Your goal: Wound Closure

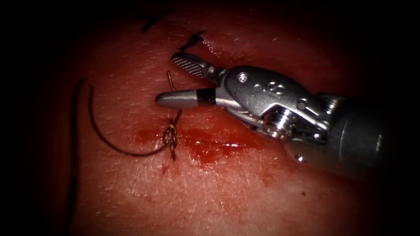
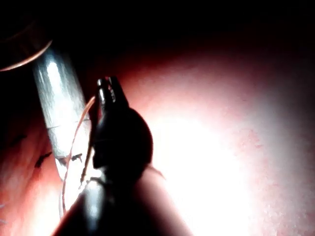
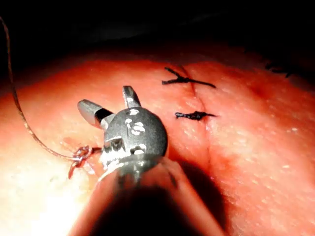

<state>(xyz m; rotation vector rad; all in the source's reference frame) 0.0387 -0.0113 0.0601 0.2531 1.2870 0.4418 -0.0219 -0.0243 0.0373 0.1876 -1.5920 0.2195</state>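
**Now: knot seated, right tool open above it**

Centre frame in the endoscope view, the right tool (image 1: 177, 81) stands with jaws spread, holding nothing, a short thread tail (image 1: 170, 81) rising between them. The knot (image 1: 170, 137) lies on the tissue (image 1: 245, 192) at the cut's left end; the long thread (image 1: 105, 140) loops left. No needle is seen. The left tool (image 2: 109, 88) appears closed on thread. Judged stage: trimming, which calls for jaws closing squarely on the tail, clear of the knot.

Your work surface is the tissue (image 1: 227, 192), glistening and wet. On it you have a knot (image 1: 170, 137) tied in thread (image 1: 113, 146), whose long tail curves away to the left. Red fluid (image 1: 210, 148) pools just right of the knot. Two dark finished stitches (image 3: 189, 81) lie on a separate cut.
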